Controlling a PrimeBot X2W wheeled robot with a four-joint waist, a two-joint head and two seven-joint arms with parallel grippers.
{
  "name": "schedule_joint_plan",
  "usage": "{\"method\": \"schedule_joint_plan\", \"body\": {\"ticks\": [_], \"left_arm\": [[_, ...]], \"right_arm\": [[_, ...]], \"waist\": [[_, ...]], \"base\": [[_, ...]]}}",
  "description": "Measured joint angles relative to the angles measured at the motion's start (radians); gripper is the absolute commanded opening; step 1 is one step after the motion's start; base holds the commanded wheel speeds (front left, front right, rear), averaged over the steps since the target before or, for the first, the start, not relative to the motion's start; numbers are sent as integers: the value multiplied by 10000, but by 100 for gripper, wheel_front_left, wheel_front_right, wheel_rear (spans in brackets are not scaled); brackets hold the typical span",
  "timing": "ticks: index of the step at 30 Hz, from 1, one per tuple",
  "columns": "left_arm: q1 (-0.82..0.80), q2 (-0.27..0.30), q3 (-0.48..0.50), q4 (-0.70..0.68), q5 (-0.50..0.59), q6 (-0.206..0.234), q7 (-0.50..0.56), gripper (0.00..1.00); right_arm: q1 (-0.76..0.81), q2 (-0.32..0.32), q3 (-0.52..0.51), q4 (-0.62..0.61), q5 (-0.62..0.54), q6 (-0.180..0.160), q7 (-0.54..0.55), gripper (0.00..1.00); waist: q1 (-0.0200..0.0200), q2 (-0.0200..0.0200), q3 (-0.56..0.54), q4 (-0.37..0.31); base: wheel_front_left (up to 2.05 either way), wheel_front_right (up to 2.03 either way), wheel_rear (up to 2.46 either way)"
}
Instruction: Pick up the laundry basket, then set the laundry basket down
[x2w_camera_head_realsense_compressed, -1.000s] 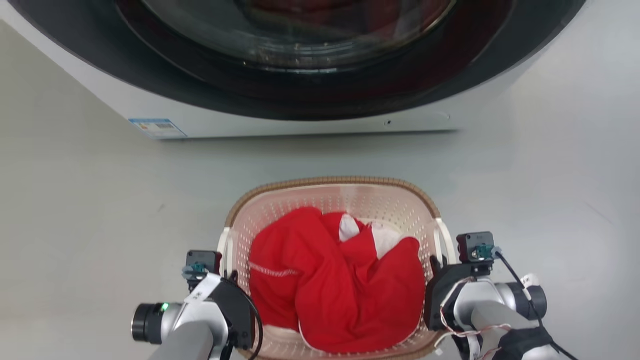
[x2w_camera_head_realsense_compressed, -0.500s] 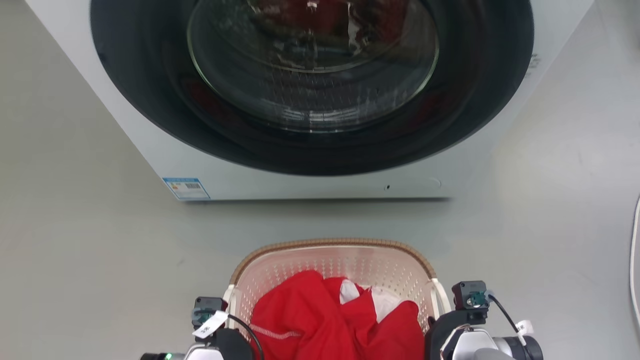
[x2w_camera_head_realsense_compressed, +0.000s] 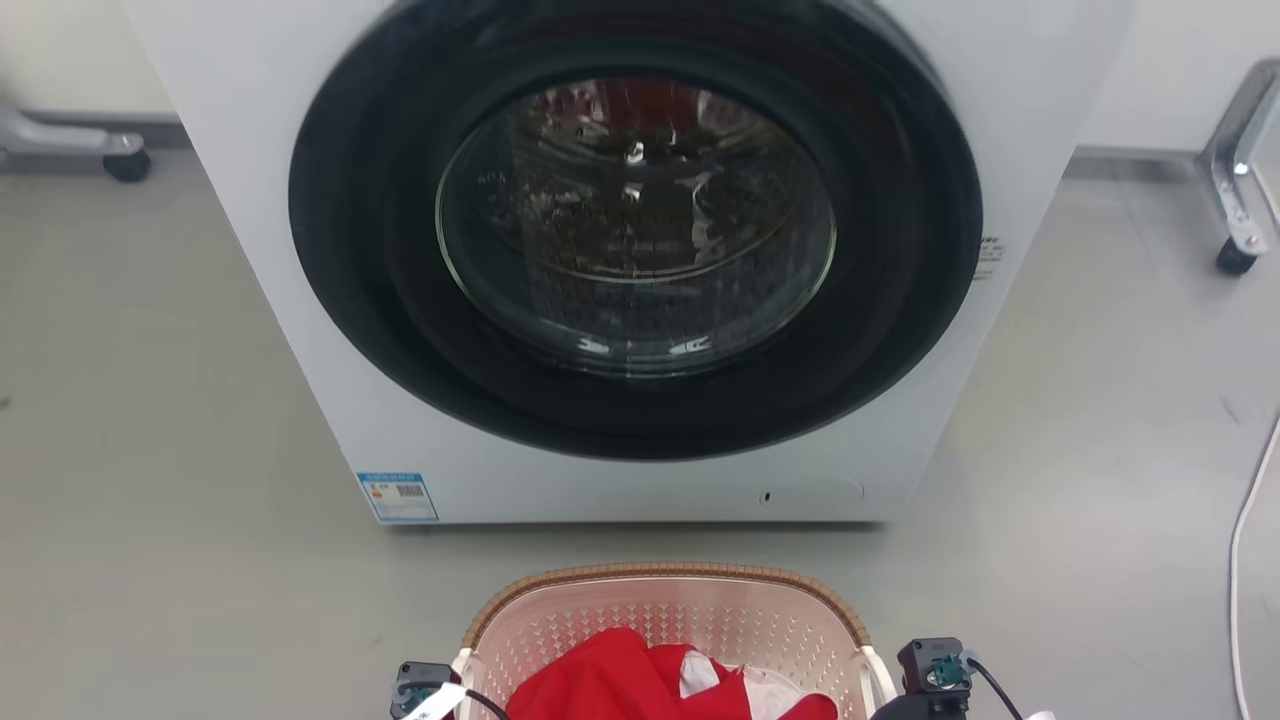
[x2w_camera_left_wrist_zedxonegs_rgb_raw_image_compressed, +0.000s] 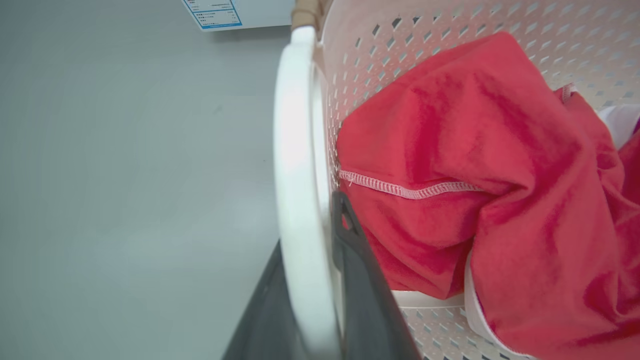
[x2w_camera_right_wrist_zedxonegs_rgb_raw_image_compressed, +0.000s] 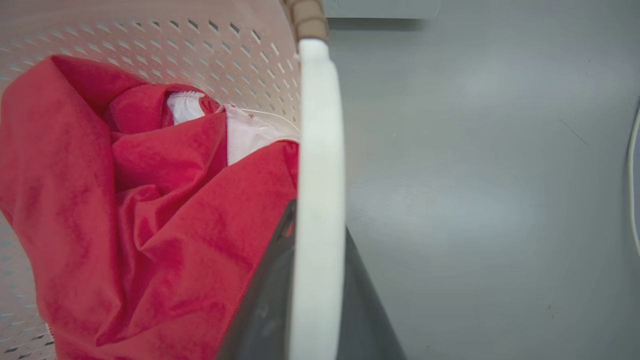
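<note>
The laundry basket, pale pink with perforated walls and a brown woven rim, sits at the bottom centre of the head view with a red garment in it. In the left wrist view my left gripper is shut on the basket's white left handle, one dark finger inside the wall and one outside. My right gripper is shut the same way on the white right handle, its inner finger against the red garment. Whether the basket's base touches the floor is hidden.
A white washing machine with a closed dark round door stands just beyond the basket, a blue label at its lower left. A wheeled metal frame and a white cable lie to the right, a caster at far left.
The head camera has swung upward, so the washing machine and basket slid down the picture. Both grippers have stayed on the basket's handles.
</note>
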Motion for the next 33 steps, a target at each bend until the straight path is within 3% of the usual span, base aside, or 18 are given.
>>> {"method": "schedule_joint_plan", "body": {"ticks": [10, 33], "left_arm": [[-9, 23, -174, 17, -4, -4, 27, 0], [-107, 4, -428, 222, -313, -29, -31, 0]], "right_arm": [[-21, -4, 207, 50, 249, -13, 94, 0], [-269, 8, 644, 272, 675, -12, 150, 0]], "waist": [[1, 1, -797, -65], [2, 2, -876, -155]], "base": [[0, 0, 0], [0, 0, 0]]}}
